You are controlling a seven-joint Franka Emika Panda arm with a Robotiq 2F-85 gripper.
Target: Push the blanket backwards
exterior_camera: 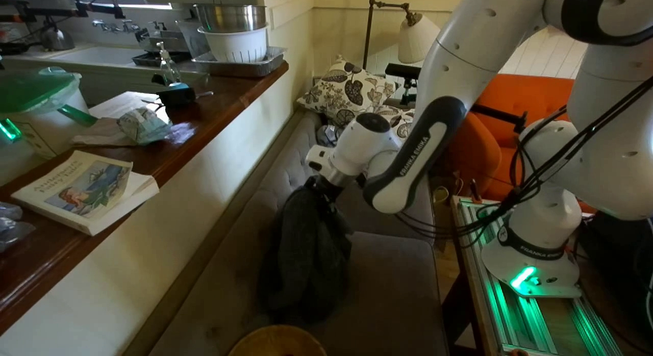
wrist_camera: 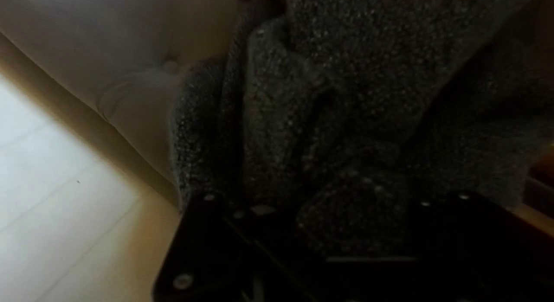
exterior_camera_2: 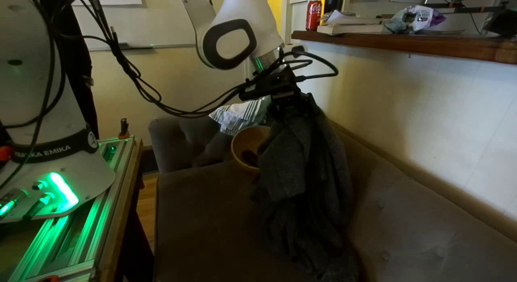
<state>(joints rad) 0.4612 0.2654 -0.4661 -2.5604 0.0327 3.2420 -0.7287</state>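
Note:
The dark grey blanket [exterior_camera: 311,249] hangs bunched from my gripper [exterior_camera: 326,188], its lower part spread on the couch seat. In an exterior view the blanket [exterior_camera_2: 303,185] drapes from the gripper [exterior_camera_2: 293,106] in long folds down along the couch back. In the wrist view the blanket [wrist_camera: 359,77] fills the middle and right, and a fold of it sits between the dark fingers of the gripper [wrist_camera: 342,209]. The gripper is shut on the blanket; the fingertips are mostly hidden by cloth and darkness.
The couch [exterior_camera: 393,284] runs along the wall under a wooden ledge [exterior_camera: 245,98] holding a book and bowls. A wooden bowl [exterior_camera_2: 248,144] stands on the seat beside the blanket, near a striped cloth [exterior_camera_2: 240,116]. Patterned pillows [exterior_camera: 352,91] and a lamp [exterior_camera: 418,40] are at an end.

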